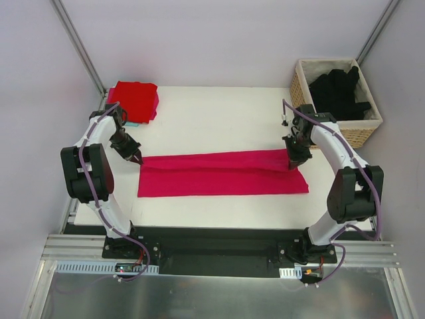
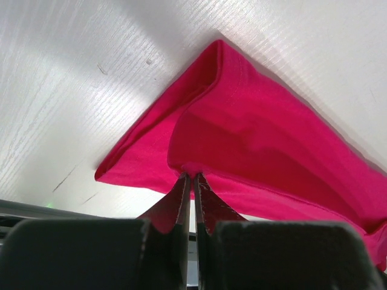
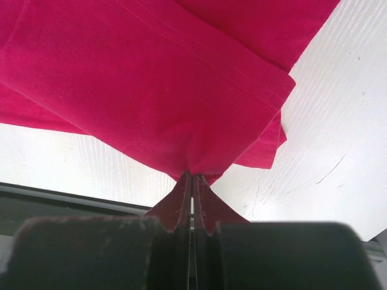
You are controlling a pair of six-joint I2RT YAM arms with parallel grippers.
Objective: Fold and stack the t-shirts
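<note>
Folded magenta shirt on table

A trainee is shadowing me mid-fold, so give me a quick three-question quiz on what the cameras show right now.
1. True or false: the left gripper and the right gripper are each shut on an end of the magenta shirt.
2. Where are the black shirts?
A. In the wicker basket
B. Spread flat between the arms
C. Under the magenta shirt
3. Fill in: the folded red shirt lies at the far ___ corner of the table.

Key: 1 true; 2 A; 3 left.
</note>
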